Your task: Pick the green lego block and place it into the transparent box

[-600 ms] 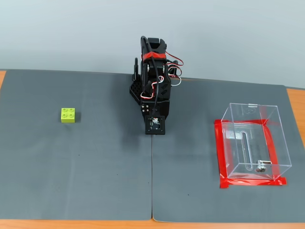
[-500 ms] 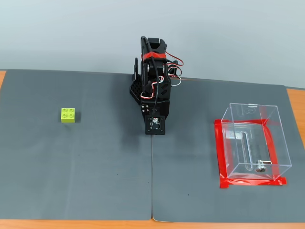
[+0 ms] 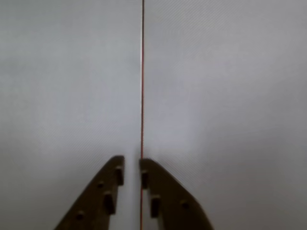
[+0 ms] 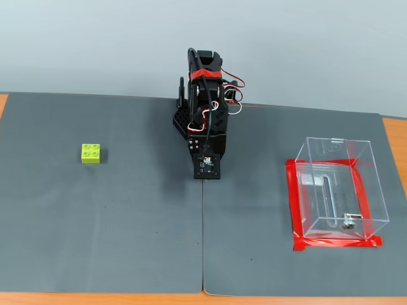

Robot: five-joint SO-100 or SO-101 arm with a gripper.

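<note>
The green lego block (image 4: 91, 153) lies on the grey mat at the left of the fixed view, studs up. Far to the right stands the transparent box (image 4: 338, 188), open at the top, with red tape (image 4: 294, 203) around its base and a small metal fitting inside. The black arm (image 4: 205, 121) is folded at the mat's back centre, between the two and touching neither. In the wrist view my gripper (image 3: 131, 163) points down at bare mat, its fingers (image 3: 108, 189) shut with only a thin slit between them and nothing held. Block and box are out of the wrist view.
Two grey mats meet at a seam (image 4: 203, 241) running forward from the arm; the same seam (image 3: 142, 72) shows in the wrist view. Orange table edge (image 4: 191, 299) shows along the front and sides. A pale wall stands behind.
</note>
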